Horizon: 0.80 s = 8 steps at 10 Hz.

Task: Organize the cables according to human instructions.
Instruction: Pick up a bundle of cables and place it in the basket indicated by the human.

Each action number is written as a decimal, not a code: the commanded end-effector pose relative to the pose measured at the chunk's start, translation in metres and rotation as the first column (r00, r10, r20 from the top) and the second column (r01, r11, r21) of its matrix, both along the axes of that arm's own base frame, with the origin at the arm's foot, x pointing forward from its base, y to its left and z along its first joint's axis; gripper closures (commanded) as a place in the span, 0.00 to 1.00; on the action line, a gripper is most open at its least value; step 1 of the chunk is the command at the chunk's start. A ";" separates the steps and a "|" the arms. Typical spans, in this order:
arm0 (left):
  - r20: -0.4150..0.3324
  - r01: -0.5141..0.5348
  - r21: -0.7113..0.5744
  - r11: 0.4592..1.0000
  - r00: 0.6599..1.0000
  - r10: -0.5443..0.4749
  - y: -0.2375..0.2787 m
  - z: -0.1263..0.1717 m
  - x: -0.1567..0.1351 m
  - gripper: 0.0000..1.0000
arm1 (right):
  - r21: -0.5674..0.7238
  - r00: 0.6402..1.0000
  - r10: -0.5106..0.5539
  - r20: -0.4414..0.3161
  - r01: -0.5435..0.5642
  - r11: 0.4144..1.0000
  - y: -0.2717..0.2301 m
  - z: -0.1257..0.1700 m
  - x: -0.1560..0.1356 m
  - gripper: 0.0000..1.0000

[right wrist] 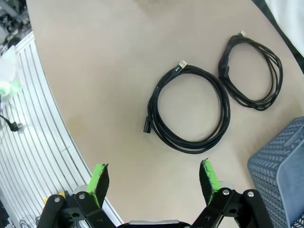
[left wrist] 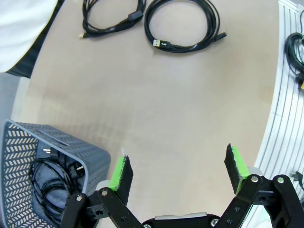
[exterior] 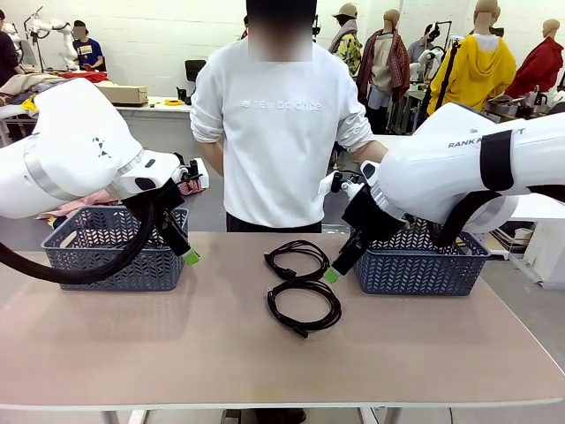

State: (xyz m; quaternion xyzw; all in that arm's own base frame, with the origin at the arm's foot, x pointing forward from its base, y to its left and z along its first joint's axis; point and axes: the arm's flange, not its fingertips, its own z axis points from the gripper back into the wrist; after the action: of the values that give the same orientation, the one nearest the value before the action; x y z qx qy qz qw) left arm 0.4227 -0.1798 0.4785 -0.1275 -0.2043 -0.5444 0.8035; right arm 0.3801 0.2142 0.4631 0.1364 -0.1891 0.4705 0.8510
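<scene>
Starting at the left: a grey basket (exterior: 115,256) sits on the table (exterior: 177,353) towards its far left, and down through my left wrist camera I can see black cable (left wrist: 47,176) coiled inside it, plugs and all. How many cords are in that bundle I cannot tell.

My left gripper (exterior: 185,251) hangs just right of that basket, angled down at the tabletop. Its jaws are spread wide, green pads well apart, nothing between them but bare table.

On to the middle. 2 coils lie flat on the table, touching nothing of mine. The far coil (exterior: 325,259) is the smaller looking loop, close to the table's far edge. The near coil (exterior: 305,283) lies just this side of it, the 2 almost touching, with one of its plugs poking out at the near side. Behind them, at the far edge, stands the human (exterior: 282,141) in a white sweatshirt, facing me.

Now the right. My right gripper (exterior: 334,272) hovers just right of the 2 coils, tilted down towards them. Its jaws are fully apart too, holding nothing. Right beside it sits the second grey basket (exterior: 415,269), at the far right of the table. What lies inside it I cannot tell.
</scene>
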 end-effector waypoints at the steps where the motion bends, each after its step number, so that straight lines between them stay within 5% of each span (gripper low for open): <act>1: 0.000 -0.005 -0.002 1.000 1.000 0.005 0.002 0.001 0.001 0.00 | -0.006 1.000 0.000 0.007 0.000 1.000 -0.004 0.001 -0.004 0.00; 4: 0.000 -0.005 -0.002 1.000 1.000 0.005 0.002 0.001 0.001 0.00 | 0.001 1.000 0.000 0.003 0.000 1.000 0.000 0.002 0.000 0.00; 8: 0.000 -0.005 -0.002 1.000 1.000 0.005 0.002 0.001 0.001 0.00 | -0.068 0.989 -0.112 -0.098 0.105 0.992 0.050 -0.021 0.023 0.00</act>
State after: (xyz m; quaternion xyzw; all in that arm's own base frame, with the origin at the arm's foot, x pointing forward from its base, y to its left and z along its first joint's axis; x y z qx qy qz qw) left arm 0.4227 -0.1799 0.4784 -0.1276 -0.2042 -0.5445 0.8035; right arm 0.3941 0.2471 0.4379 0.1410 -0.1486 0.4422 0.8732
